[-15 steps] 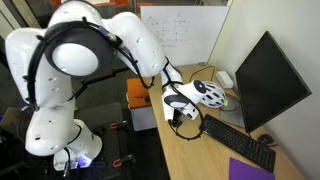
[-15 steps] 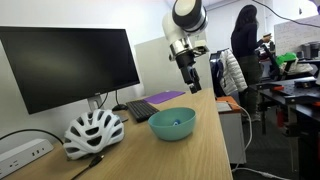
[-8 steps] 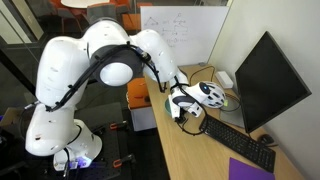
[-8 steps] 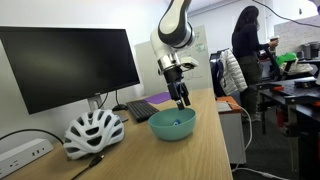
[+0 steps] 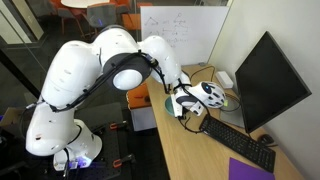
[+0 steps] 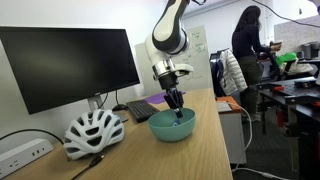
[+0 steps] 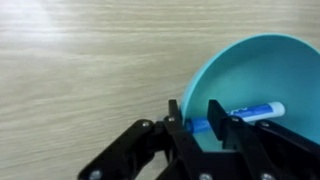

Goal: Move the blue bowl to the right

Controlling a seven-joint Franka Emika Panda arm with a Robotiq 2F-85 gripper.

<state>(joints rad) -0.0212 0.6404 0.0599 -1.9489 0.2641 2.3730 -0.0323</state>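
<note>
Pale wood-grain bench point(image 6: 215, 150) in an office, dark flat monitor point(image 6: 65, 65) at the back. Black two-fingered pincer point(image 7: 196, 120) drawn nearly together, straddling the near rim of the small glossy teal-blue bowl point(image 7: 255, 75): one finger point(image 7: 175, 125) outside the wall, the other inside, rim in the narrow gap. Cannot tell whether the pads actually squeeze it. Seen in an exterior view with the bowl point(image 6: 172, 127) on the bench near its front edge and the pincer point(image 6: 178, 112) dipping in from above. White-and-black bicycle helmet point(image 6: 93, 132) near the bowl, not touching; black keyboard point(image 6: 140, 110) and purple sheet point(image 6: 167, 97) further back. Inside the bowl, a small blue-and-white tube-like item point(image 7: 255, 110) lying on its side.
</note>
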